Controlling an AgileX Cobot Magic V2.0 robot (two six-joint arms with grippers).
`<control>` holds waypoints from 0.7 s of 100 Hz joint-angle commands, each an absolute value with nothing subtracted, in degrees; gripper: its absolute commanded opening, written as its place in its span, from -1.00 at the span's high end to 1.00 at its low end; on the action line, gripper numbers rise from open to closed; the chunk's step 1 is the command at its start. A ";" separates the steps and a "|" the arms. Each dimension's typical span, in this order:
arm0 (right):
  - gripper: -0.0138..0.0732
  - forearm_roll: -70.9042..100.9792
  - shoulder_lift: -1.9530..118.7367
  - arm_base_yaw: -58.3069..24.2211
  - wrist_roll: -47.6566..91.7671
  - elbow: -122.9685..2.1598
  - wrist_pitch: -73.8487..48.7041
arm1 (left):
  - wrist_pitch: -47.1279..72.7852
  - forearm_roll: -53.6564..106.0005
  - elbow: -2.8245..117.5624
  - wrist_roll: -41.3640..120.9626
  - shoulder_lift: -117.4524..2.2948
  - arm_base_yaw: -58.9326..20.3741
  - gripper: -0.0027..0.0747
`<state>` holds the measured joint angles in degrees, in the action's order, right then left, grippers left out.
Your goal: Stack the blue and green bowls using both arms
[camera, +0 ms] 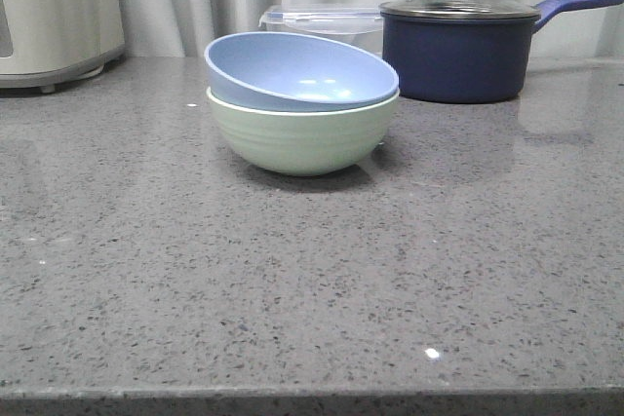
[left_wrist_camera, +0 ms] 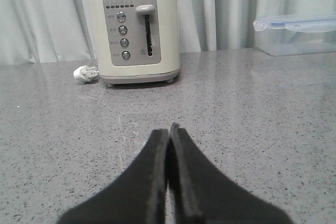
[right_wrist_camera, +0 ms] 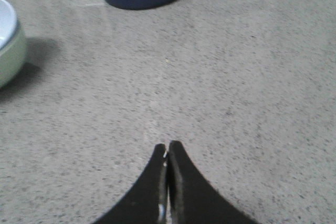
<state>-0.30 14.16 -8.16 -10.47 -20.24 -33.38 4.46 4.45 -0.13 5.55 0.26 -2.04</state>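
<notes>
The blue bowl (camera: 297,70) sits tilted inside the green bowl (camera: 300,135) at the middle of the grey counter; both stand free of any gripper. In the right wrist view a slice of the green bowl (right_wrist_camera: 9,59) with the blue bowl (right_wrist_camera: 6,18) in it shows at the edge. My left gripper (left_wrist_camera: 169,129) is shut with nothing between its fingers, low over bare counter facing the toaster. My right gripper (right_wrist_camera: 167,147) is also shut and empty, apart from the bowls. Neither arm shows in the front view.
A dark navy lidded saucepan (camera: 458,41) stands behind the bowls to the right, its handle pointing right. A clear plastic container (camera: 327,24) is behind the bowls. A cream toaster (left_wrist_camera: 134,30) with a white plug (left_wrist_camera: 84,73) beside it stands at the back left.
</notes>
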 commanded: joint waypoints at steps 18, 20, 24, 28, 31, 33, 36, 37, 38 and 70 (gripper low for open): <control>0.87 -1.73 14.65 -4.55 -9.91 -15.18 -17.87 | -0.35 4.89 -2.48 5.09 2.25 -1.93 0.98; 0.87 -1.73 14.65 -4.37 -9.91 -14.67 -16.24 | -0.35 4.89 -2.48 5.09 2.25 -1.93 0.98; 0.87 -1.73 14.41 -4.07 -9.91 -12.99 -12.89 | -0.35 4.89 -2.48 5.09 2.25 -1.93 0.98; 0.87 -1.73 13.83 -3.65 -9.91 -11.22 -10.11 | -0.35 4.89 -2.48 5.09 2.25 -1.93 0.98; 0.87 -1.73 13.17 -3.29 -9.91 -9.97 -7.39 | -0.35 4.89 -2.48 5.09 2.25 -1.93 0.98; 0.87 -1.73 12.60 -3.02 -9.91 -9.02 -6.27 | -0.35 4.89 -2.48 5.09 2.25 -1.93 0.98; 0.87 -1.73 11.73 -2.60 -9.91 -7.77 -3.73 | -0.35 4.89 -2.48 5.09 2.25 -1.93 0.98; 0.87 -1.73 11.28 -2.38 -9.91 -7.16 -3.24 | -0.35 4.89 -2.48 5.09 2.25 -1.93 0.98; 0.87 -1.73 11.05 -2.26 -9.91 -6.86 -2.28 | -0.35 4.89 -2.48 5.09 2.25 -1.93 0.98; 0.87 -1.85 1.50 0.44 -9.96 1.55 4.24 | -0.35 4.89 -2.48 5.09 2.25 -1.93 0.98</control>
<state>-1.11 3.07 -0.26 -10.47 1.40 -0.41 4.46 4.45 -0.13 5.44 0.26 -2.04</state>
